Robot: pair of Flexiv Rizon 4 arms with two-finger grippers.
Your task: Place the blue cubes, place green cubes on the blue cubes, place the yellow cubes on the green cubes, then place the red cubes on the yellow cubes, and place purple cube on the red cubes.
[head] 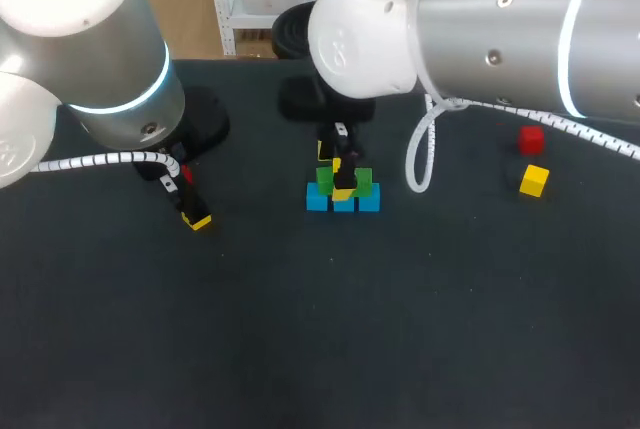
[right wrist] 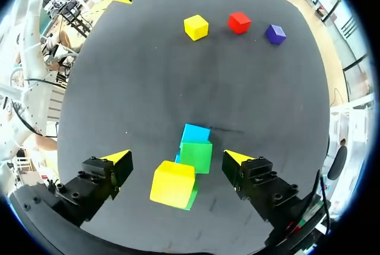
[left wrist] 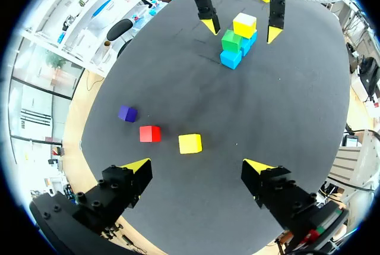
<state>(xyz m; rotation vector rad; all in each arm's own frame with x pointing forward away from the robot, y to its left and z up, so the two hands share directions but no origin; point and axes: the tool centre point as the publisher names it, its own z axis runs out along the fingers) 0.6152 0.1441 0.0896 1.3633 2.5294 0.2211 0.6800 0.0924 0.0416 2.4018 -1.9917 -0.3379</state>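
While the right gripper (right wrist: pixel 176 160) hangs over the pile of cubes, its two fingers stand apart. One finger is on each side of the top yellow cube (right wrist: pixel 173 183), and neither touches it. That cube sits on the green cubes (head: pixel 362 182), and the green ones sit on a row of three blue cubes (head: pixel 318 199). The pile is near the middle of the table (head: pixel 300 329), a bit toward the far edge.

The left gripper (left wrist: pixel 196 169) is near the left edge, low over the table. Its fingers are wide apart and hold nothing. Three loose cubes lie in a line just ahead of it: the near yellow cube (left wrist: pixel 190 143), the near red cube (left wrist: pixel 149 133) and the purple cube (left wrist: pixel 127 113). They lie close together but do not touch.

Two more cubes lie near the right edge, well apart from the pile. They are the far red cube (head: pixel 531 138) and the far yellow cube (head: pixel 534 180).

From above, the right arm (head: pixel 500 29) and its gripper cover the top of the pile. The left arm (head: pixel 100 69) covers the purple cube there.
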